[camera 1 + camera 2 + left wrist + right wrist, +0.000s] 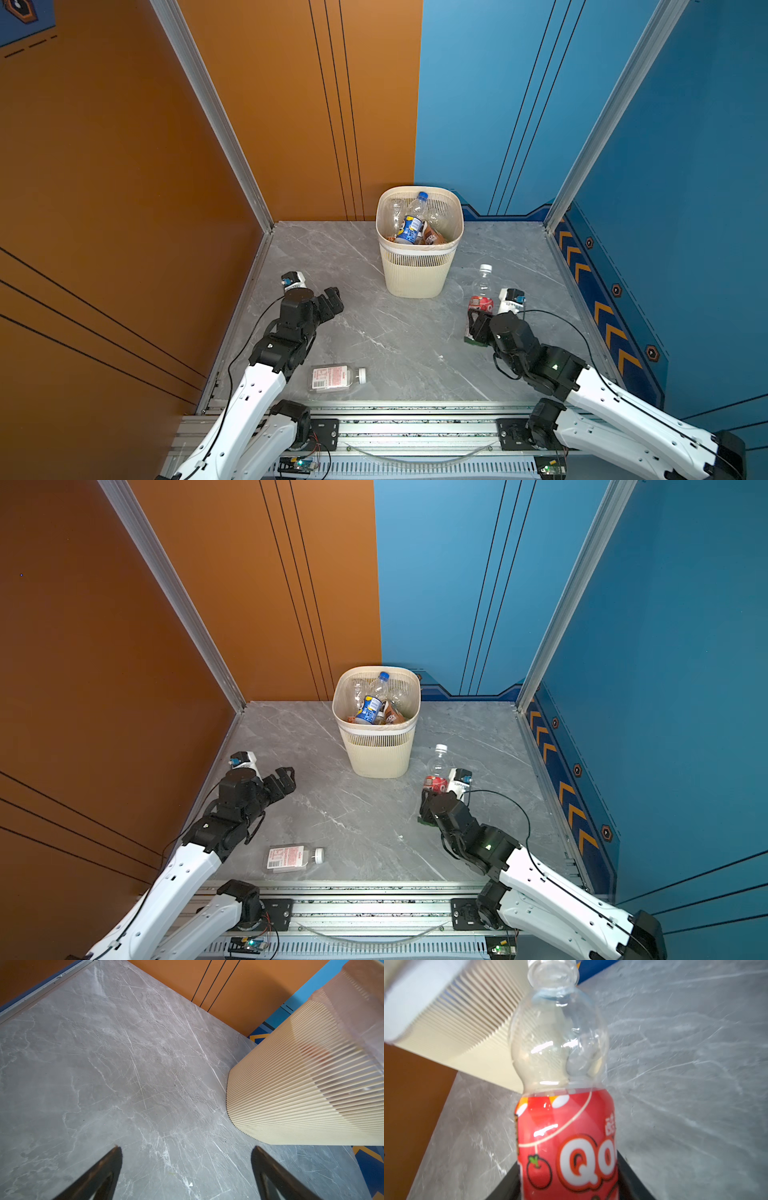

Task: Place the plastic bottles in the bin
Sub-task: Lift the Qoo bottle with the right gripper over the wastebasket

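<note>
The cream slotted bin (419,266) (376,750) stands at the back middle of the grey marble table, with several plastic bottles (411,226) (370,708) inside. My right gripper (475,326) (426,806) (568,1160) is shut on a clear bottle with a red label (481,296) (436,776) (564,1109); its white cap points toward the back, right of the bin. A flat clear bottle with a pink-and-white label (330,377) (286,857) lies near the front left. My left gripper (334,300) (286,778) (187,1150) is open and empty, left of the bin (301,1084).
Orange wall panels close the left and back left, blue ones the back right and right. An aluminium rail (415,419) with both arm bases runs along the front edge. The bin's ribbed side (456,1028) is close beside the held bottle.
</note>
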Tool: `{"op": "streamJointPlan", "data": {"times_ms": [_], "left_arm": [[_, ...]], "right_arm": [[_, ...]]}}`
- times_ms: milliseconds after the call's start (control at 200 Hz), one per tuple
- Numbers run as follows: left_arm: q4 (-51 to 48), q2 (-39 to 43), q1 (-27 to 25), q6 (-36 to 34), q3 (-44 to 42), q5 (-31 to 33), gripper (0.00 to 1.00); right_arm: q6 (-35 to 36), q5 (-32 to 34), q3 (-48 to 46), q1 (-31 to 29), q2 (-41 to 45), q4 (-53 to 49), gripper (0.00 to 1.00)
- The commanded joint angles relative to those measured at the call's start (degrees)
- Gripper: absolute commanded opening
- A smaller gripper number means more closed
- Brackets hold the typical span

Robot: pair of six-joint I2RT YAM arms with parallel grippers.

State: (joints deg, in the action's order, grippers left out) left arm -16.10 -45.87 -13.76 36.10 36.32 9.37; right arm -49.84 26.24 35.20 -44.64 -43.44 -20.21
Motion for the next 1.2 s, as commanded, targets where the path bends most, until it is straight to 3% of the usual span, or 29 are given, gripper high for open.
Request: {"op": "streamJointPlan", "data": {"times_ms": [0, 115, 416, 791, 1197], "left_arm": [[0.89, -0.03, 0.75, 0.67, -0.49, -1.22, 0.98], [0.89, -0.08, 0.93, 0.69, -0.59, -1.37, 0.98], [0.32, 0.17, 1.13, 1.1, -0.97, -1.81, 0.98], [-2.34, 2.92, 2.15, 1.16, -1.89, -1.92, 0.98], [-3.24, 3.7, 4.53, 1.04, -2.39, -3.38, 0.98]], "right_arm": [[5.58, 3.27, 4.42, 3.85, 1.19, -1.08, 0.54], [10.8, 1.7, 10.78, 7.38, -0.91, -0.72, 0.54], [21.18, -2.67, 28.11, 7.73, -13.57, 9.62, 0.54], [24.79, -9.22, 49.41, 8.25, -36.38, 17.79, 0.55], [24.15, -11.64, 57.87, 10.94, -47.39, 18.8, 0.54]]}}
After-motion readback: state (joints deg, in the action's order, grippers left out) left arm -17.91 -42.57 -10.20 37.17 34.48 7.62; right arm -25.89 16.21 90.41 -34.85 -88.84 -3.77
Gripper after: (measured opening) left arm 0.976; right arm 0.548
